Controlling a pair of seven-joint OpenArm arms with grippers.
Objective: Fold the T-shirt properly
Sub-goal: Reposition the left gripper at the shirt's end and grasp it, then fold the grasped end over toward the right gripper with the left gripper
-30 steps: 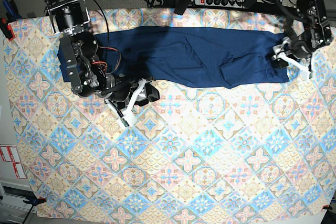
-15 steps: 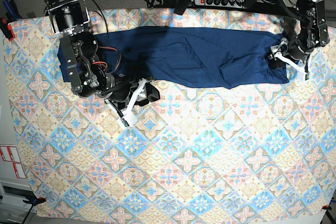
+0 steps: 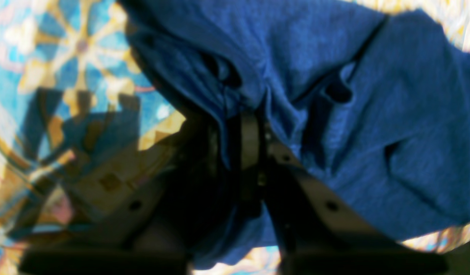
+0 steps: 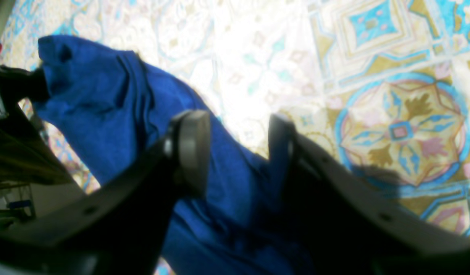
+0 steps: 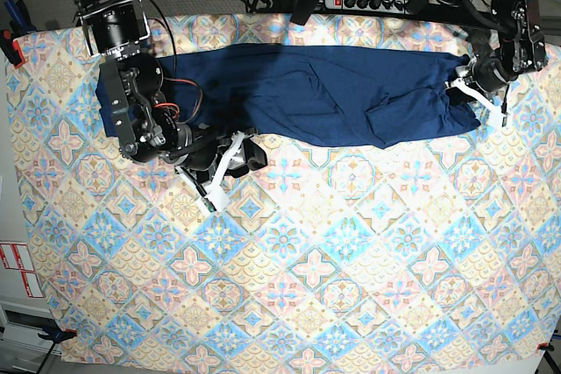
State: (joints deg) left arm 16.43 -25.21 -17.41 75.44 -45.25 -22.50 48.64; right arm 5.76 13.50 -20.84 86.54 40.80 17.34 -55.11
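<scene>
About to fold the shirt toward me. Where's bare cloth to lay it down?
Bare tablecloth runs from the T-shirt down to the near edge. It is crowded at the shirt's ends: the right pincer hangs open there, and the left pincer is pinching fabric.

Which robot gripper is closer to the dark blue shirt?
Left. The left gripper pinches the dark blue knit shirt at its end; the right gripper sits open just beside its front edge.

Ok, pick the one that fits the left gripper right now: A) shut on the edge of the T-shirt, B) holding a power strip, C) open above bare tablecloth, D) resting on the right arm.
A: in the left wrist view the left gripper has its jaws pinched together on a fold of the T-shirt, at the shirt's end in the base view.
</scene>
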